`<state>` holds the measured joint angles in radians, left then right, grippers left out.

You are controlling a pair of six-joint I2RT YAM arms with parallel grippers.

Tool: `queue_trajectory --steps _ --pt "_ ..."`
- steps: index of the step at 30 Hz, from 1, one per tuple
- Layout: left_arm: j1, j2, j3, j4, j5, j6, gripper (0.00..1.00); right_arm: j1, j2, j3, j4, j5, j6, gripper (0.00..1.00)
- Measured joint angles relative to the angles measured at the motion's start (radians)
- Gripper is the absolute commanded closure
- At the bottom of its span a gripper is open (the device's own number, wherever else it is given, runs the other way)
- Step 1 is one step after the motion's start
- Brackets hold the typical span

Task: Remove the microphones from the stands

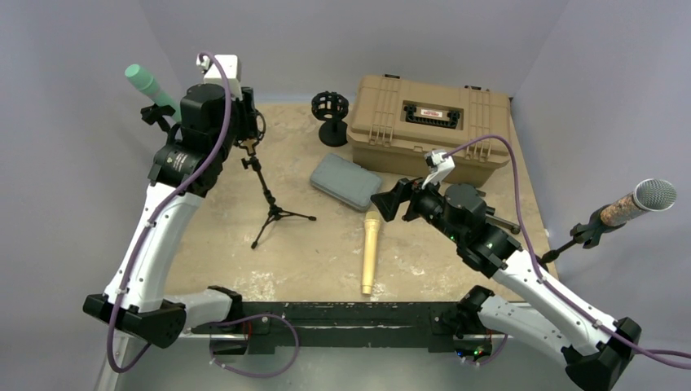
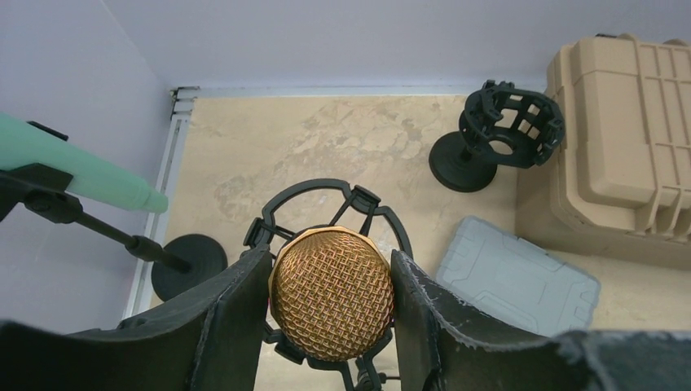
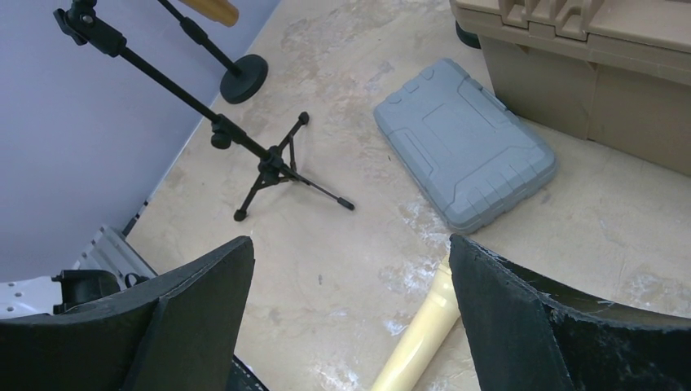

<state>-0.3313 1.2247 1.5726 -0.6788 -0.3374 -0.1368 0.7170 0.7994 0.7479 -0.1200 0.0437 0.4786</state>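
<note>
Sandy tabletop [image 1: 318, 252] — left fingers [image 2: 232, 326] seemingly pinch the gold microphone [image 2: 332, 293]; right fingers [image 3: 191, 301] gape, empty.

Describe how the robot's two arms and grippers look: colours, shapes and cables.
The left arm and right arm have white shells, black joints and a purple cable running along each. A small white block sits at each wrist. The left gripper and right gripper have broad, flat black fingers with rough, frayed edges.
</note>
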Motion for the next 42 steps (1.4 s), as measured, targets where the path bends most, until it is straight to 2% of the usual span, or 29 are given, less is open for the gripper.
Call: queue_trajectory --steps 17,29,36,42 --pt "-0.032 -0.008 0.323 -0.106 -0.005 0.03 1.0 0.0 0.041 0.0 0.011 0.001 0.0 0.12" --pt "-0.032 -0.111 0.469 -0.113 0.098 0.002 1.0 0.0 0.083 0.001 0.03 -0.009 0.001 0.12" --pt "-0.032 -0.186 0.436 -0.076 0.33 -0.096 1.0 0.0 0.118 0.004 0.031 -0.02 -0.018 0.1" --pt "-0.032 -0.185 0.253 -0.018 0.57 -0.201 1.0 -0.002 0.133 0.034 0.031 -0.127 -0.061 0.09"
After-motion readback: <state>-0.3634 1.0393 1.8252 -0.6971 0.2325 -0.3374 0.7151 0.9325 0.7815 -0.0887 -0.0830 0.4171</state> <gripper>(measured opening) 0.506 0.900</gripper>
